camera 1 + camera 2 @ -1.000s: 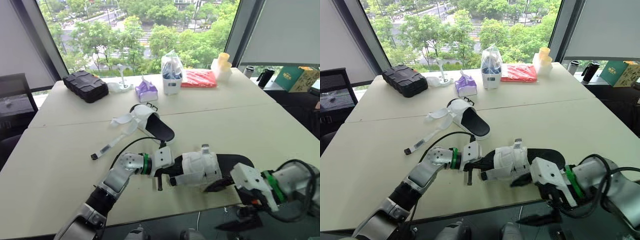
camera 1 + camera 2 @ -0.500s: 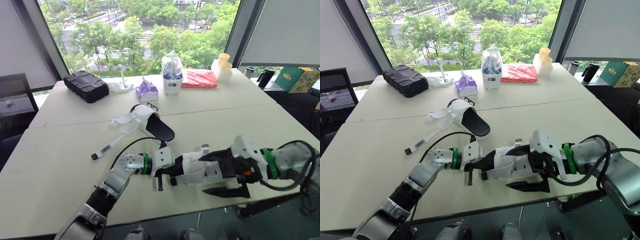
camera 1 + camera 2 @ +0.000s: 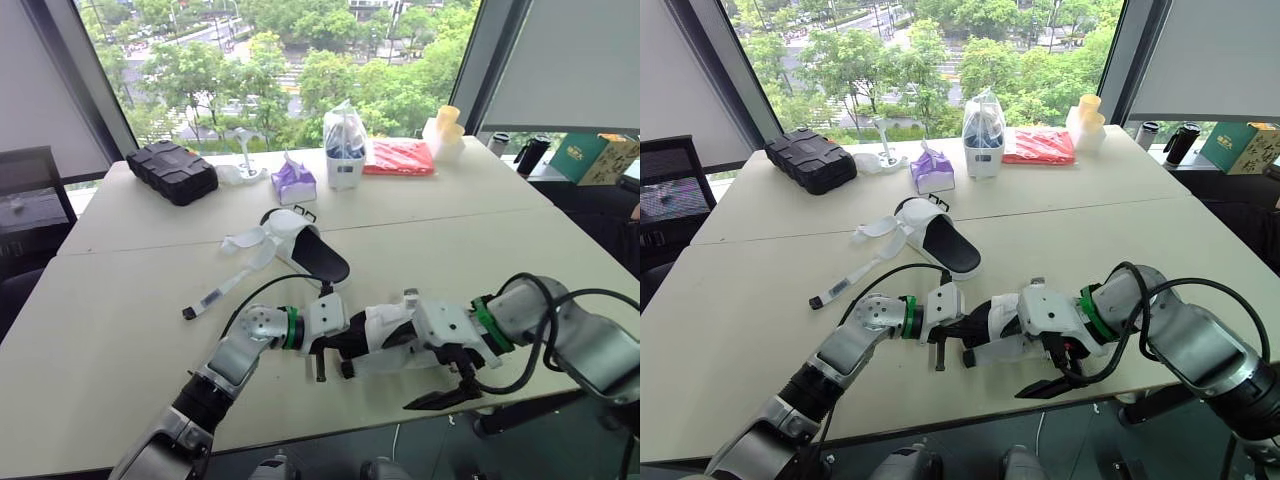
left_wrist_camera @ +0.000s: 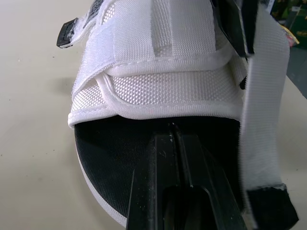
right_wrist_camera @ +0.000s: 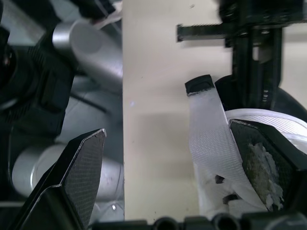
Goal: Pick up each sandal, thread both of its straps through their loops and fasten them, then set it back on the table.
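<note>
The near sandal (image 3: 388, 326), black-soled with white straps, lies by the table's front edge. My left gripper (image 3: 333, 349) is shut on nothing; a black finger (image 4: 180, 191) lies along the footbed. My right gripper (image 3: 425, 372) stands wide open at the sandal's other side, one finger (image 5: 72, 177) hanging past the table edge, the other (image 5: 273, 153) against the white upper. A loose strap (image 5: 204, 124) with a black tip hangs between them. The second sandal (image 3: 302, 246) lies mid-table with its straps (image 3: 246, 246) undone.
A long loose strap (image 3: 212, 297) lies left of the second sandal. Along the far edge stand a black case (image 3: 172, 170), a purple pouch (image 3: 293, 183), a white bag (image 3: 343, 148), a red packet (image 3: 398, 157) and yellow cups (image 3: 446, 128). The table's front edge (image 3: 300, 428) is close.
My right arm has moved a little left along the near sandal, and its open fingers now straddle the strap side. The left gripper stayed still, shut and empty.
</note>
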